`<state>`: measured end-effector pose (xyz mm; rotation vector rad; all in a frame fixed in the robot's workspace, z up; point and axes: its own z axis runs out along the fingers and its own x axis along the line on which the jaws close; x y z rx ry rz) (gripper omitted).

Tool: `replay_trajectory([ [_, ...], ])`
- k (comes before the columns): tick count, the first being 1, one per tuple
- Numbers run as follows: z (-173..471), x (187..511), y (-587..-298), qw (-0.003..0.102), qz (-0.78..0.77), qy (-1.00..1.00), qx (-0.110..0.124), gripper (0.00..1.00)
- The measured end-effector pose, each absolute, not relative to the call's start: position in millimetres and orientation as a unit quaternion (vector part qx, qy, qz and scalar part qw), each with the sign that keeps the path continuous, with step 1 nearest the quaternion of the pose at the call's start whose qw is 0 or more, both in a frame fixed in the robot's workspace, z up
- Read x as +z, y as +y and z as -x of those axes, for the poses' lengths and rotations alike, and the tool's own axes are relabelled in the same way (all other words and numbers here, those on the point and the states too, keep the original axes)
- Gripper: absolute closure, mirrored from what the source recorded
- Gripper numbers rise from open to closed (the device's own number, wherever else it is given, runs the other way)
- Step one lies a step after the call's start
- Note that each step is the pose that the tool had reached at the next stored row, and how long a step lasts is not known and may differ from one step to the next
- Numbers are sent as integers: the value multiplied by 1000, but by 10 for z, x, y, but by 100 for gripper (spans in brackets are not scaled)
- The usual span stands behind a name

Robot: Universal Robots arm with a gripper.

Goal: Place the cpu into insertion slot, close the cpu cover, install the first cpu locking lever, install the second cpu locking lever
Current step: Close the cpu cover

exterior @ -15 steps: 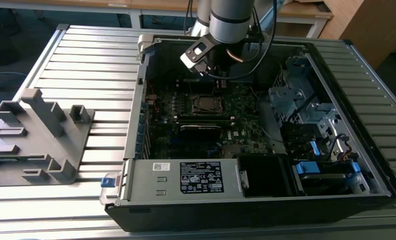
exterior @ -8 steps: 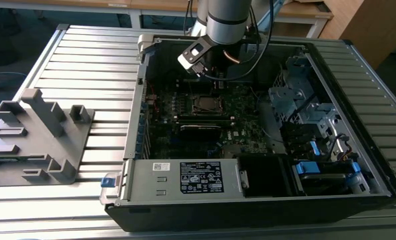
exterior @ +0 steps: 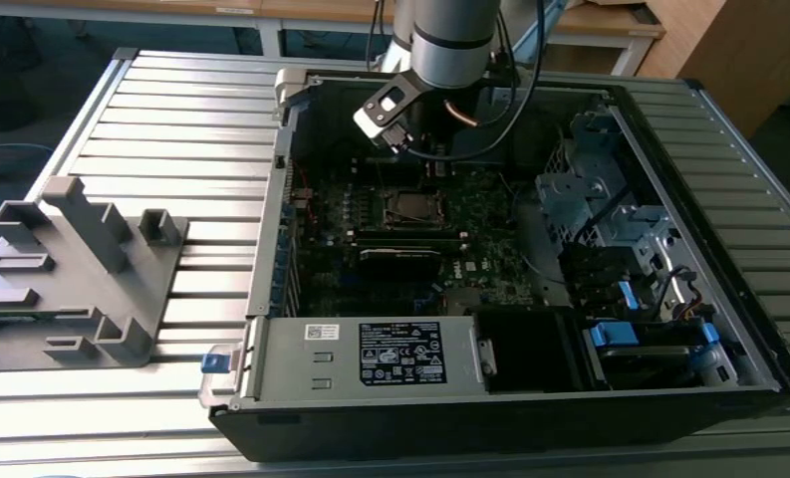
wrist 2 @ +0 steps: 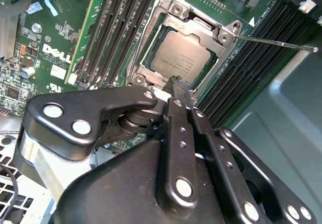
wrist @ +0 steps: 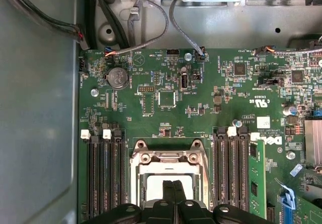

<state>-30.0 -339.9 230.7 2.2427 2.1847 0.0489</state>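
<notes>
Open computer case [exterior: 713, 139] on a slatted table [exterior: 168, 100], motherboard [wrist: 151, 83] exposed. The gripper [wrist 2: 176, 87], fingers pressed together on nothing, hangs at the insertion slot [exterior: 408, 206] edge. The cpu [wrist 2: 181, 60] sits there, framed by the cpu cover [wrist 2: 160, 38]; a lever [wrist 2: 276, 42] juts sideways.

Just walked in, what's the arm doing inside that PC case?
The arm reaches into the open computer case, gripper shut, tips right at the edge of the insertion slot. The cpu already sits in the slot, and the cpu cover looks lowered around it. One thin locking lever juts out sideways, seemingly unlatched.
</notes>
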Motion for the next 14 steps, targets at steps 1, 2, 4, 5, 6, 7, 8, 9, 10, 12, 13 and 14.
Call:
replay_trajectory([
  [1, 304, 2307, -3399, 5, -716, 698, 16, 89],
  [2, 308, 2307, -3399, 5, -716, 698, 16, 89],
  [4, 317, 2307, -3399, 5, -716, 698, 16, 89],
  [5, 323, 2306, -3399, 5, -716, 698, 16, 89],
  [6, 331, 2305, -3400, 5, -716, 698, 16, 89],
  [7, 339, 2305, -3400, 5, -716, 698, 16, 89],
  [8, 345, 2304, -3400, 5, -716, 698, 16, 89],
  [9, 349, 2304, -3399, 5, -716, 698, 15, 89],
  [10, 350, 2304, -3400, 5, -716, 698, 15, 89],
  [12, 367, 2304, -3400, 5, -716, 698, 16, 89],
  [13, 367, 2304, -3400, 5, -716, 698, 16, 89],
  [14, 367, 2304, -3400, 5, -716, 698, 16, 89],
])
